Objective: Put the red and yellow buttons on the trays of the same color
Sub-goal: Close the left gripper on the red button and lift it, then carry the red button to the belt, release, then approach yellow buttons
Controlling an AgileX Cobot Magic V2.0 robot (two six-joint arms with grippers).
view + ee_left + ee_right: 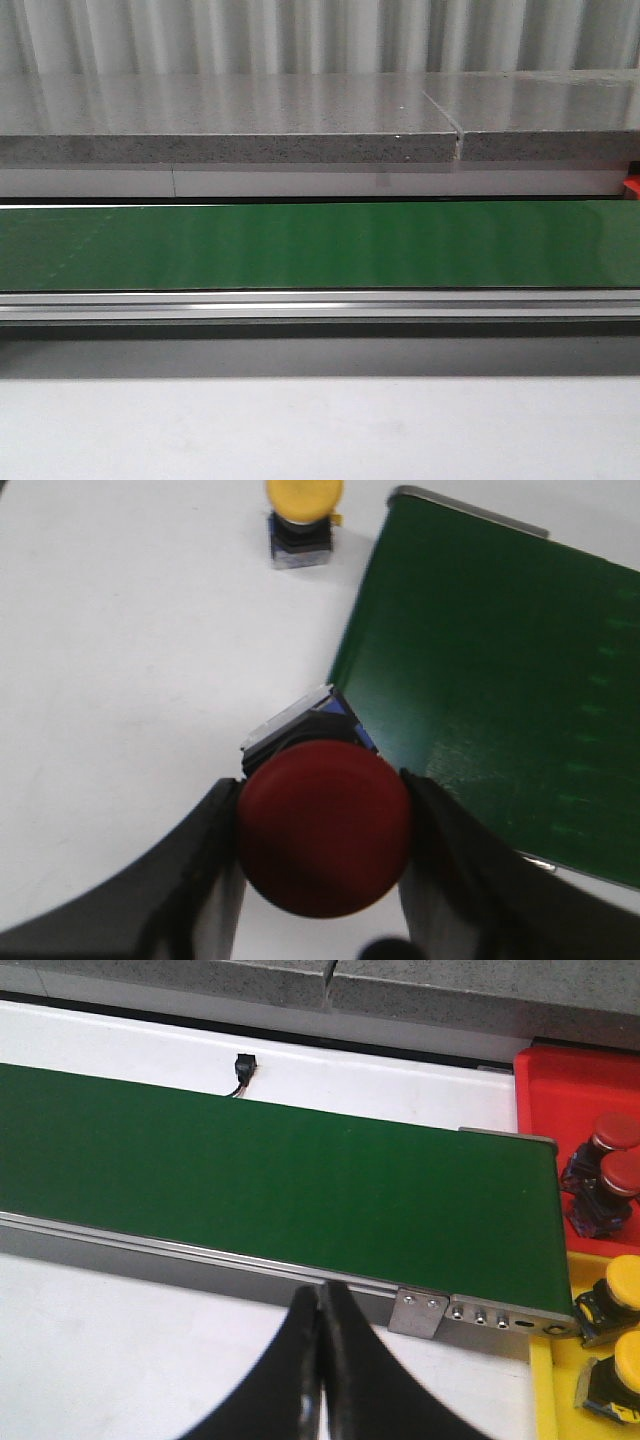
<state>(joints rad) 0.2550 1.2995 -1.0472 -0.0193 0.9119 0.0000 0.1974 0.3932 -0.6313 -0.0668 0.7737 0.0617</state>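
Red button clamped in the left tool beside the belt end

A red button (325, 842) is gripped by its cap in the left tool (322, 855), just beside the green belt (490, 670), likely for loading. A yellow button (301, 518) waits on the white table (130, 670). The right tool (322, 1380) is clenched empty near the red tray (560, 1085) and yellow tray (552, 1400), which already hold matching buttons.

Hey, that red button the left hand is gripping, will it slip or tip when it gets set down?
The red button looks rigid, its smooth domed cap held between the left hand fingers, so it might slip. The broad cap over a narrower base suggests it's top-heavy and could tip.
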